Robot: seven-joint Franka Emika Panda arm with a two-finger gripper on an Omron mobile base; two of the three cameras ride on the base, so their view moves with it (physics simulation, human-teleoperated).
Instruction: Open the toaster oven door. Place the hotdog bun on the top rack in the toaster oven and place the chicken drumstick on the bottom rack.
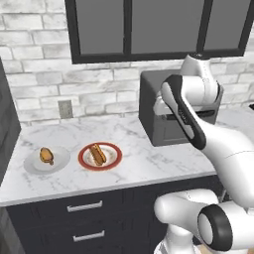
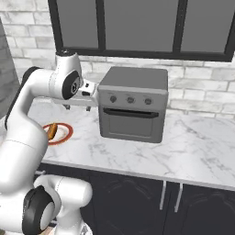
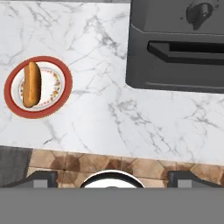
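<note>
A: The two-finger dark-tipped gripper point(image 3: 112, 178) hangs above the white marbled counter point(image 3: 131, 122), jaws spread wide, nothing between them.

B: And the dark grey boxy toaster oven point(image 2: 133, 104)?

A: Its flat grey door with the black bar handle point(image 2: 131, 123) is closed. The tan hotdog bun point(image 1: 97, 154) lies on a red-rimmed plate point(image 1: 113, 159); the golden-brown chicken drumstick point(image 1: 46, 156) sits on a grey plate point(image 1: 33, 166) just beside it.

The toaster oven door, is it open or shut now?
Shut. The toaster oven door sits flat against the oven front, its black bar handle at the top, and no rack is visible.
</note>
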